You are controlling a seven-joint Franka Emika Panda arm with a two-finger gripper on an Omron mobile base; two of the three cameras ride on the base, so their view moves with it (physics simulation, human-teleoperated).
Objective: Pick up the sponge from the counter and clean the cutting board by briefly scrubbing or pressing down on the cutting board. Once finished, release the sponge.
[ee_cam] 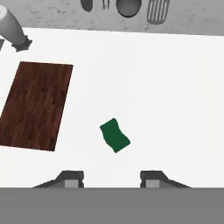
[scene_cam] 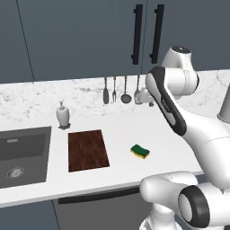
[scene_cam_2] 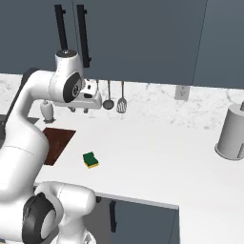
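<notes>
Sponge (ee_cam: 114, 135) lay on counter (ee_cam: 175, 96), green face up, just right of cutting board (ee_cam: 37, 104) and apart from it. Sat directly below gripper (ee_cam: 111, 179), slightly ahead of spread, empty fingertips (ee_cam: 72, 177). Long axis ran diagonal to finger line; probably called for wrist roll before descent. Beyond, utensils (ee_cam: 127, 6) hung on backsplash.

Simulated kitchen setting. Dark slate-blue upper cabinets (scene_cam: 81, 36) with long black vertical handles (scene_cam: 137, 33) span the wall above a white speckled backsplash (scene_cam: 40, 96). Hanging utensils (scene_cam: 120, 90) line the backsplash; a soap dispenser (scene_cam: 63, 115) stands beside a dark grey sink basin (scene_cam: 22, 155). A grey cylindrical canister (scene_cam_2: 232, 133) stands far right. A wall outlet (scene_cam_2: 180, 92) is visible. Lighting is even.
</notes>
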